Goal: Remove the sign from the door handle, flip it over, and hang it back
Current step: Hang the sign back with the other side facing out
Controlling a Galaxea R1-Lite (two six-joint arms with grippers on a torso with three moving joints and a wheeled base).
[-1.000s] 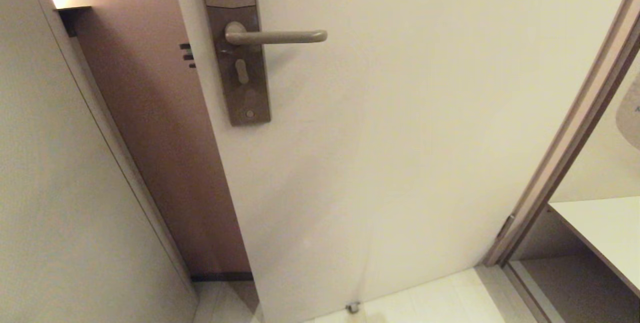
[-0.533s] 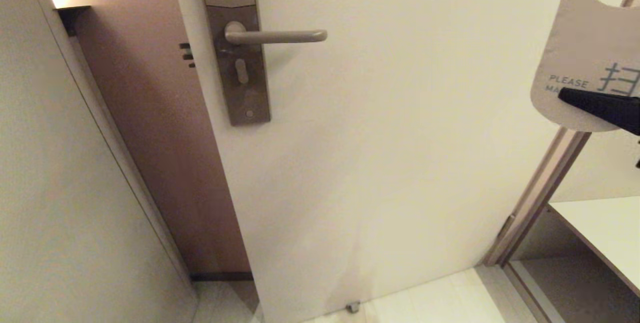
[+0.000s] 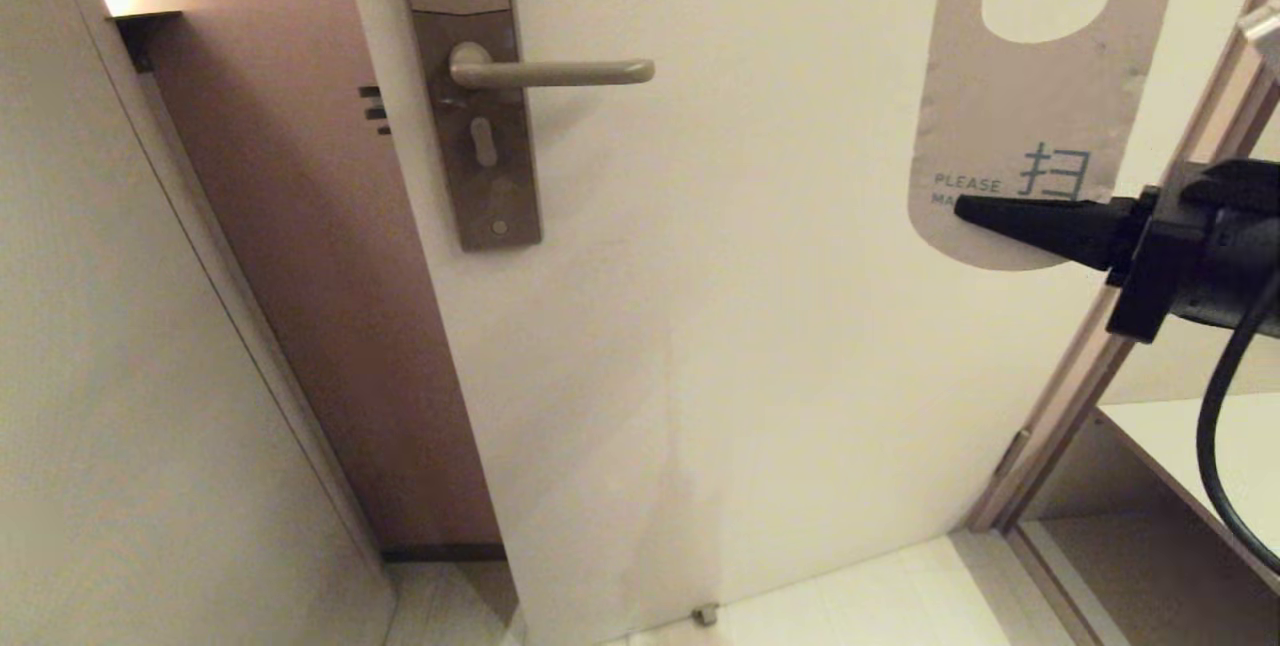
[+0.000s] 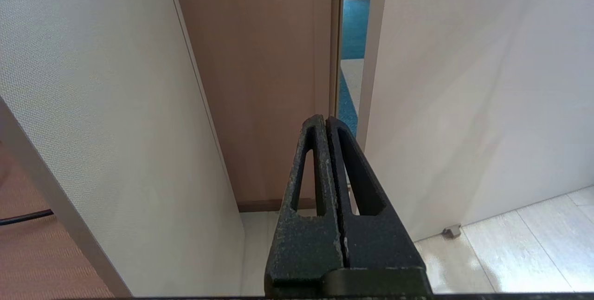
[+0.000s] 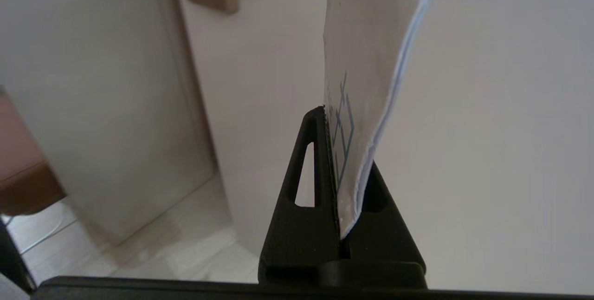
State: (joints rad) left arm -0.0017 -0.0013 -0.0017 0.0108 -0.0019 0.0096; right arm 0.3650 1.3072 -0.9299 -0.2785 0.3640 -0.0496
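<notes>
Head view: the sign (image 3: 1040, 116) stands upright in the air with its white "PLEASE" face outward, well to the right of the door handle (image 3: 550, 74) — nothing hangs on that lever. The right gripper (image 3: 968, 210) pinches its lower edge, jaws clamped on the card. The left gripper (image 4: 326, 123) sits apart, low by the door's (image 3: 750, 326) edge — jaws pressed together, empty.

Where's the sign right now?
In the head view the sign is upper right, upright before the door, pinched at its lower end by the right gripper, well right of the bare door handle.
</notes>
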